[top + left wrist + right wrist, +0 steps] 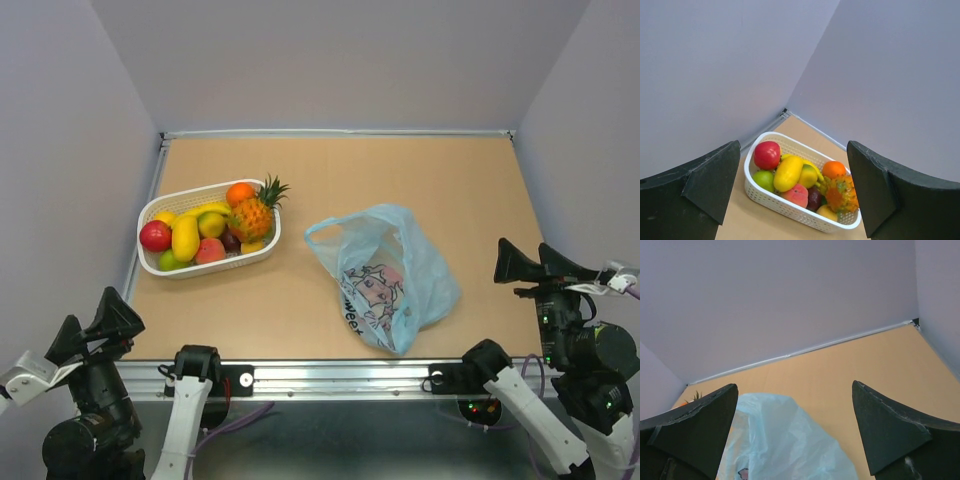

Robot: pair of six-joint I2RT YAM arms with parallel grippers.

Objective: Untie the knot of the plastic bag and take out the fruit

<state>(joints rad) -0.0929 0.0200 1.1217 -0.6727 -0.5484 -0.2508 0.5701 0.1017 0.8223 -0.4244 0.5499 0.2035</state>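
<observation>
Top view: plastic bag [385, 275] lies flat mid-way across the bench [330, 170], well apart from the white basket [210, 268] at left, which holds the fruit [205, 232]. Left tool [90, 315] and right tool [522, 248] are both spread wide and empty, at the near corners. Left wrist shows only basket and fruit; right wrist shows only the bag's crumpled top, bare bench and a bit of the fruit at the left edge.

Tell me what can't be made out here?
- Top view: inside of the plastic bag, veiled by its own crumpled film.
- Right wrist view: most of the bag, cut off by the bottom edge.
- Top and left wrist views: the white basket bottom, buried under the fruit.
</observation>
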